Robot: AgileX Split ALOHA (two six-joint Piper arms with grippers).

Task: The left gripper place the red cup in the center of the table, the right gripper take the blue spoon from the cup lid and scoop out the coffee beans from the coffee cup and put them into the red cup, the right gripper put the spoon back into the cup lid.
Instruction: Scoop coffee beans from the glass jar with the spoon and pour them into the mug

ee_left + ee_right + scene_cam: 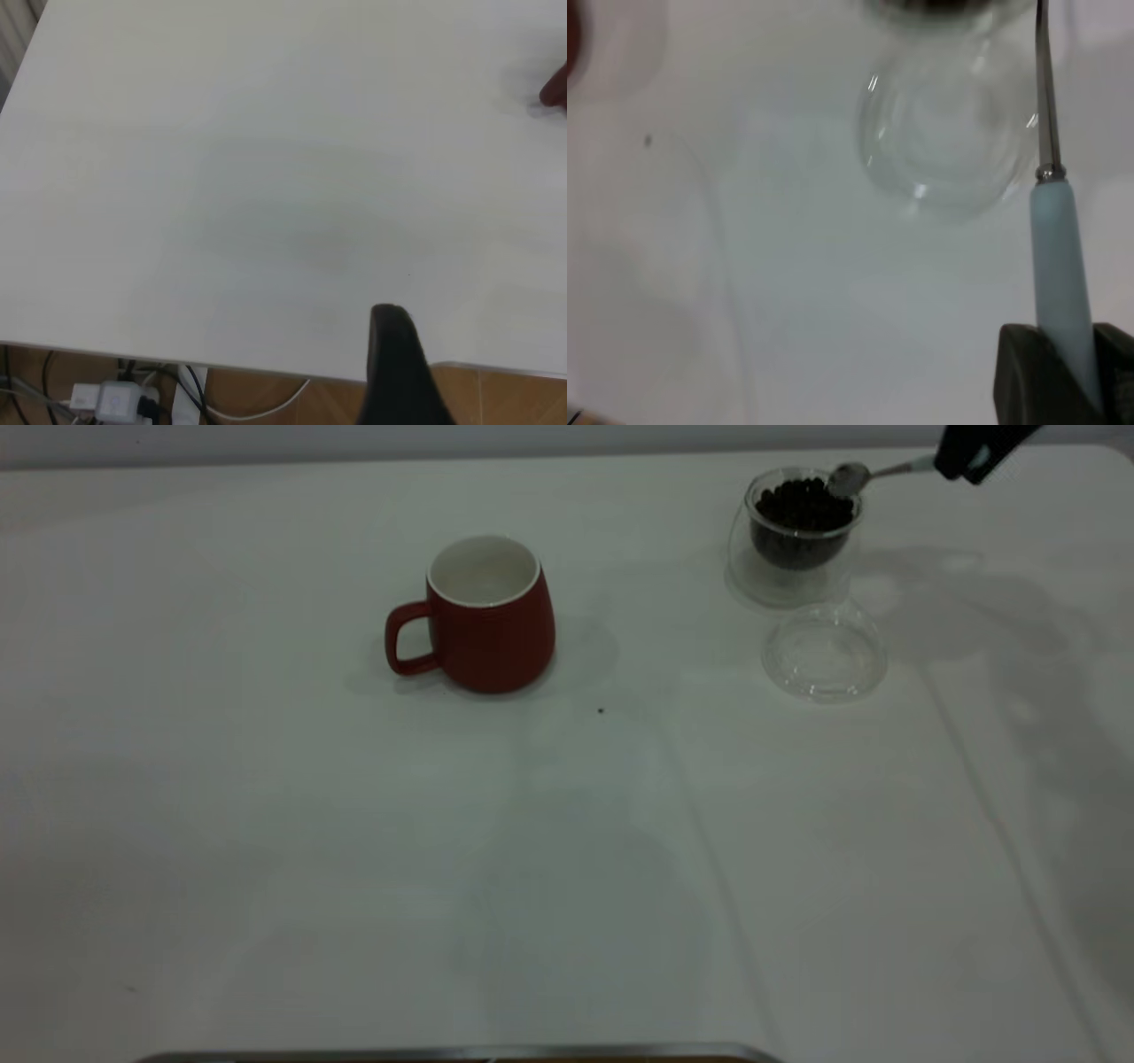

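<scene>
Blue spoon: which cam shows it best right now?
Right wrist view: the blue spoon has its pale handle clamped in the right gripper, with the metal neck visible. Exterior view shows only its bowl, neck and a bit of the handle over the coffee beans. Left wrist view shows none of it.

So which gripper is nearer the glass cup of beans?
Right. The right gripper holds the spoon over the glass cup; the left gripper is back at the table's edge.

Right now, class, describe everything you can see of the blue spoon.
The blue spoon has a shiny metal bowl and thin neck joined to a pale blue rounded handle. The right gripper clamps the handle's end, holding the spoon nearly level. Its bowl sits at the rim of the coffee cup, just over the coffee beans.
</scene>
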